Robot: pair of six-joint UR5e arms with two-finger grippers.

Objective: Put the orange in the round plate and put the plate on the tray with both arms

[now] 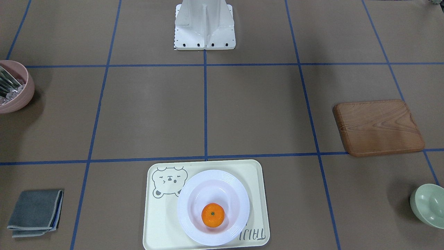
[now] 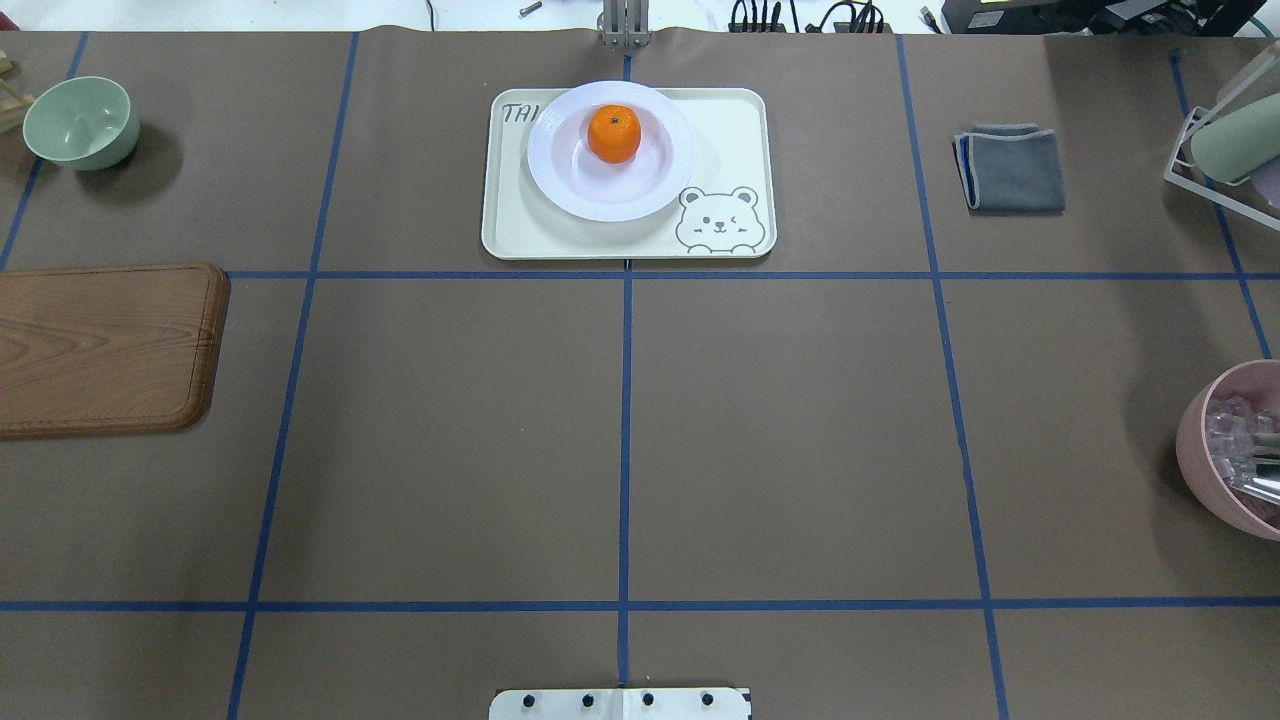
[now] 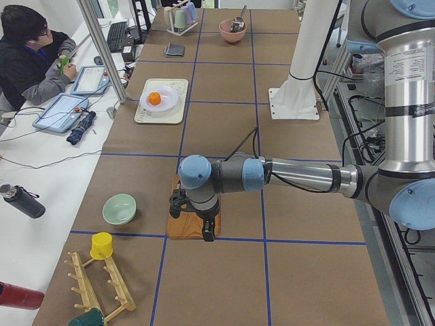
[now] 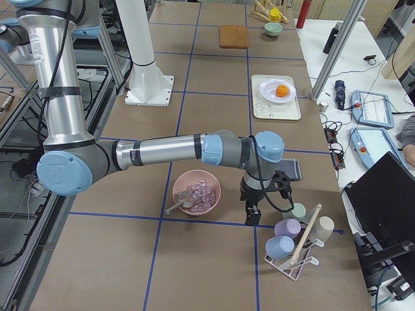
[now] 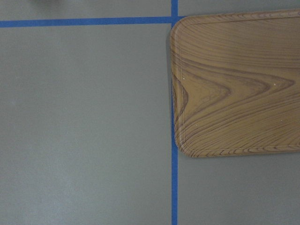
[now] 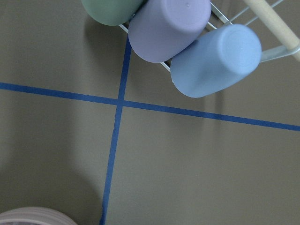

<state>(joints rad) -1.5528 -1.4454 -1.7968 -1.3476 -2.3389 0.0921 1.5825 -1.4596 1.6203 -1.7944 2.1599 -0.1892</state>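
Observation:
An orange [image 1: 212, 215] lies in the white round plate [image 1: 194, 194], and the plate stands on the cream tray [image 1: 156, 222] with a bear drawing. From overhead, the orange [image 2: 613, 133], plate [image 2: 570, 170] and tray [image 2: 520, 230] sit at the far middle of the table. Neither arm is near them. My left gripper [image 3: 206, 231] hangs over the wooden board [image 3: 183, 227], seen only from the side. My right gripper [image 4: 251, 217] hangs between the pink bowl [image 4: 196, 192] and the cup rack [image 4: 295, 243]. I cannot tell whether either is open or shut.
A wooden board [image 2: 100, 350] and a green bowl [image 2: 80, 122] lie on the left. A folded grey cloth [image 2: 1012, 168], a cup rack [image 2: 1225, 140] and a pink bowl [image 2: 1235, 450] are on the right. A person [image 3: 30, 54] sits beyond the table's far side.

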